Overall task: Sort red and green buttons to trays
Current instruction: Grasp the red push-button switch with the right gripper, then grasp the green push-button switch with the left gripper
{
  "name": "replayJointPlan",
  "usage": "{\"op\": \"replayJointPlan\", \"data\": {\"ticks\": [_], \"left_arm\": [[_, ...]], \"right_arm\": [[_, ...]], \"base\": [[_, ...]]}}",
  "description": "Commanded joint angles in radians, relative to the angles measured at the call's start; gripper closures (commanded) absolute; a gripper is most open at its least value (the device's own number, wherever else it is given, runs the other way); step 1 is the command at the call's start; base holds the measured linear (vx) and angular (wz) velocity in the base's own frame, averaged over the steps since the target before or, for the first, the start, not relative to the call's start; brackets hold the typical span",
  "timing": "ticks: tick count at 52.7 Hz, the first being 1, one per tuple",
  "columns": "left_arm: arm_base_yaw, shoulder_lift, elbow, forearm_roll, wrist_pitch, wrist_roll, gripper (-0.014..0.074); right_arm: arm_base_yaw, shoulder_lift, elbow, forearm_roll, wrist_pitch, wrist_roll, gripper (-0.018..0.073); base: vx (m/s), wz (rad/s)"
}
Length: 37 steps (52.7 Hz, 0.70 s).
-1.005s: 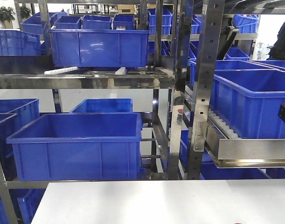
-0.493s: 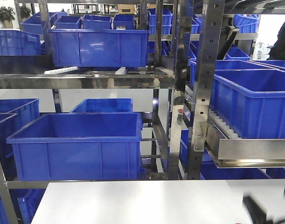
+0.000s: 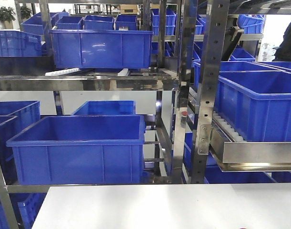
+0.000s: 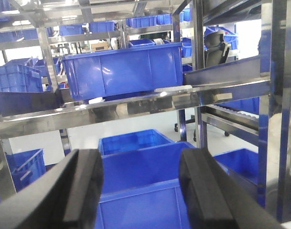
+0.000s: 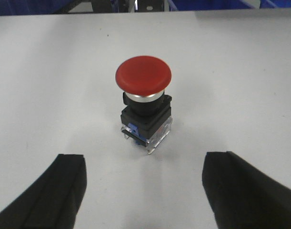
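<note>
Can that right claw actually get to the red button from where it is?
Probably yes. The right gripper is open, and the red button stands upright on the white table just ahead, in line with the gap, nothing blocking.

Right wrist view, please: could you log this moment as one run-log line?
right gripper: open, empty | red button: upright on white table, ahead of the fingertips, untouched | left gripper: open, empty
</note>
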Motion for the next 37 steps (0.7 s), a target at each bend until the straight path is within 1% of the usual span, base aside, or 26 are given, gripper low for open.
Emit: {"op": "replayJointPlan", "data": {"ticks": [1,8,17,22,26,30,37], "left_arm": [[0.001,-0.003,-0.04,-0.01,-0.068,-0.002,0.0103],[0.001,-0.003,-0.04,-0.01,-0.065,-0.002,0.0103],[0.001,-0.003,-0.04,-0.01,-0.065,-0.002,0.0103],[0.001,-0.003,-0.04,-0.01,-0.065,-0.002,0.0103],[0.001,-0.003,-0.04,-0.01,-0.065,-0.002,0.0103],[0.001,-0.003,-0.04,-0.01,-0.065,-0.002,0.0103],[0.001,-0.003,-0.04,-0.01,-0.065,-0.002,0.0103]], "right_arm": [[-0.002,0.018,-0.055,-0.015,-0.216,0.0,0.0014],[-0.002,0.069,-0.139,0.001,-0.216,-0.014,0.0014],[-0.002,0.151,-0.253,-0.006,-0.216,-0.011,0.0014],[-0.002,0.194,-0.304,-0.003,-0.216,-0.011,0.0029],[-0.002,0.216,-0.33,0.005,-0.216,-0.011,0.0062],[-0.002,0.222,-0.34,0.002,-0.206,-0.011,0.0163],[-0.002,0.221,-0.327,-0.01,-0.192,-0.011,0.0498]], "base": [[0.0,0.0],[0.0,0.0],[0.0,0.0],[0.0,0.0],[0.0,0.0],[0.0,0.0],[0.0,0.0]]}}
